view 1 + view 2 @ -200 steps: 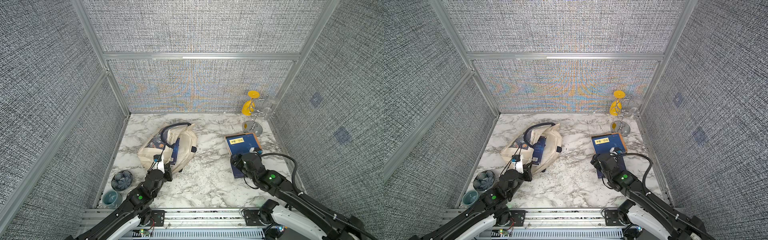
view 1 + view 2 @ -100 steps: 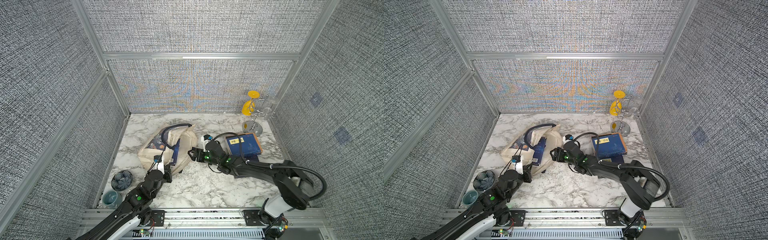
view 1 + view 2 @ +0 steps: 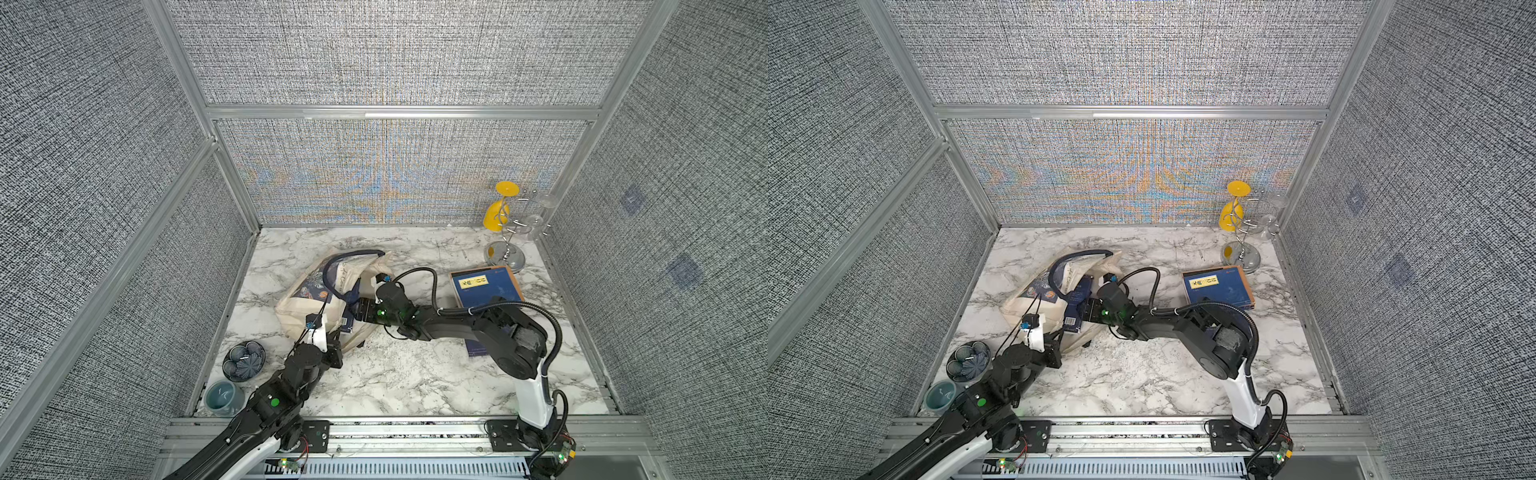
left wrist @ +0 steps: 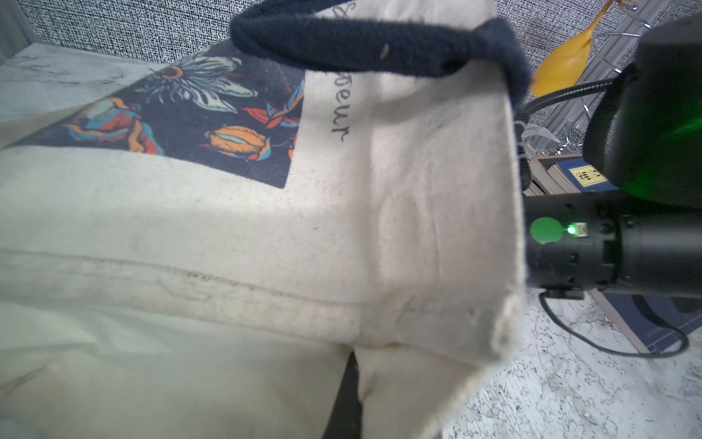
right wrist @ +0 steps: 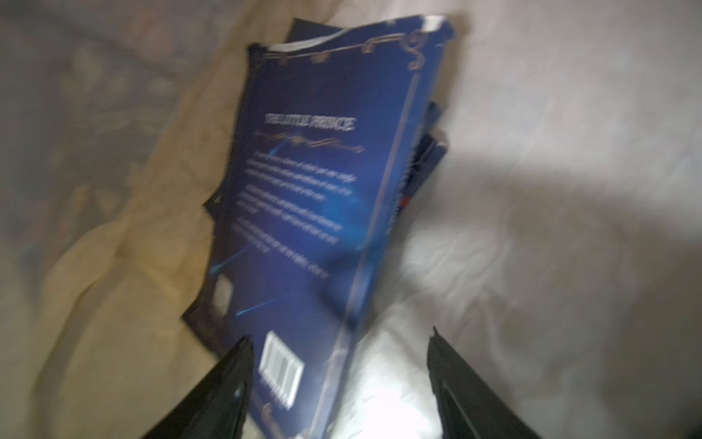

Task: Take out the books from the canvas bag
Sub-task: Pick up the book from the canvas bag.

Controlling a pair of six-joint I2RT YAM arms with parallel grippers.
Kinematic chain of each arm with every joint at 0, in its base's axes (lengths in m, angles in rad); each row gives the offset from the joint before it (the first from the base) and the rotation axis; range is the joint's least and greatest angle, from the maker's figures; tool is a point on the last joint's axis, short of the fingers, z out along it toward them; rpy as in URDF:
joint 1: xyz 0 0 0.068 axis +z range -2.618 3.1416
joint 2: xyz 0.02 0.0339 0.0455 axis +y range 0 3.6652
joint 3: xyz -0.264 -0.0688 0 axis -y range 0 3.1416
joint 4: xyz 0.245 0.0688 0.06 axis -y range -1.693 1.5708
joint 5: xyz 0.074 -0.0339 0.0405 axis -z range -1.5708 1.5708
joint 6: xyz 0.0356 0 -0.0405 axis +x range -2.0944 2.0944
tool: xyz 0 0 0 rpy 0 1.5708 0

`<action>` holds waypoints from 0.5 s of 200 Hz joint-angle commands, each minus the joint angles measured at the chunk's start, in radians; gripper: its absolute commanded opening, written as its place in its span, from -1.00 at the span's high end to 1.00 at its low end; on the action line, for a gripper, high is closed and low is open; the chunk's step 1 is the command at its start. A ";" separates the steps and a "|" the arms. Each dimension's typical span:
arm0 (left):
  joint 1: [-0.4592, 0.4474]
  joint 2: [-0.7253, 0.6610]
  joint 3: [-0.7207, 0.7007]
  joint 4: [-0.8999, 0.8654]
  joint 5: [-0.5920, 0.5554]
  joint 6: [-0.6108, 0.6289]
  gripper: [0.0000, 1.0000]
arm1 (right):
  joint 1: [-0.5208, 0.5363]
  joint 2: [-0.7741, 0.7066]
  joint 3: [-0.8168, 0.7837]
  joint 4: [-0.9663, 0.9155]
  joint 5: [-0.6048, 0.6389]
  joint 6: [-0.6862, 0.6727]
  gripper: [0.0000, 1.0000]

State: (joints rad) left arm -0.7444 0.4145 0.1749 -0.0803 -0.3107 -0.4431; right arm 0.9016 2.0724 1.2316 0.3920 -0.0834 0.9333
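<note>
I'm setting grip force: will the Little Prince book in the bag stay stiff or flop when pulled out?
Probably bends somewhat: the book looks like a thin paperback with a curled corner. Likely light, being thin. Its glossy cover may slip in the right gripper, and loose bag cloth could drag.

Your left arm [image 3: 272,401] reaches in from the near left, angled toward the far right with its wrist low, and the left gripper [image 3: 337,349] is closed tight. Your right arm [image 3: 515,345] rises at the near right, bends sharply at the elbow, and stretches its forearm leftward, almost level. The right gripper [image 5: 338,384] points left, its two dark fingers [image 5: 212,395] spread apart. Both grippers sit near each other, left of centre.
</note>
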 commanded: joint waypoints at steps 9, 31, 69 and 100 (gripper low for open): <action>-0.001 0.008 0.000 0.069 0.036 0.015 1.00 | 0.002 0.033 0.050 0.036 0.018 0.002 -0.42; -0.001 0.014 -0.003 0.077 0.035 0.016 1.00 | -0.001 0.064 0.076 0.060 0.013 -0.004 -0.38; 0.000 0.023 -0.004 0.082 0.036 0.016 1.00 | -0.010 0.107 0.079 0.058 0.005 0.067 -0.36; 0.000 0.034 -0.003 0.086 0.035 0.017 1.00 | -0.010 0.124 0.059 0.194 -0.016 0.060 -0.20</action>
State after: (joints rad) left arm -0.7444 0.4442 0.1696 -0.0456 -0.3038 -0.4347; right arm 0.8898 2.1860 1.3003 0.4667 -0.0826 0.9867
